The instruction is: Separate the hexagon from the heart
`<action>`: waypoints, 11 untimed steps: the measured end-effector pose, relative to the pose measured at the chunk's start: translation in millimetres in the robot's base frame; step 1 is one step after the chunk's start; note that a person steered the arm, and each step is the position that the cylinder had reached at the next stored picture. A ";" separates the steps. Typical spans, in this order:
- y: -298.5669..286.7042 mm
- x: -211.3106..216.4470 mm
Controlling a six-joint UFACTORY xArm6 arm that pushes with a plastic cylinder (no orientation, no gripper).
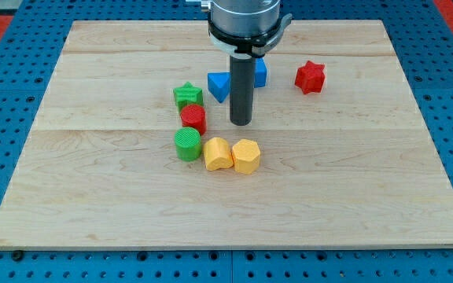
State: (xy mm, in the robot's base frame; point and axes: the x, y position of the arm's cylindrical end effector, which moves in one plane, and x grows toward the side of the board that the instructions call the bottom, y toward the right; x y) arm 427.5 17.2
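Observation:
The yellow hexagon (pixel 246 156) lies near the board's middle, touching the yellow heart (pixel 217 153) on its left. My tip (pixel 241 123) stands just above the hexagon in the view, a short gap from it, and to the right of the red cylinder (pixel 193 119).
A green star (pixel 187 96), the red cylinder and a green cylinder (pixel 187 145) form a column left of the tip. A blue triangle (pixel 219 85) and a blue block (pixel 259 72) sit behind the rod. A red star (pixel 309 76) lies at the right. The wooden board (pixel 352 189) rests on a blue pegboard.

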 end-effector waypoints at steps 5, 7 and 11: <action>-97.8 167.5; -132.2 121.9; -19.3 95.4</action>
State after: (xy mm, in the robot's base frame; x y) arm 522.9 -2.0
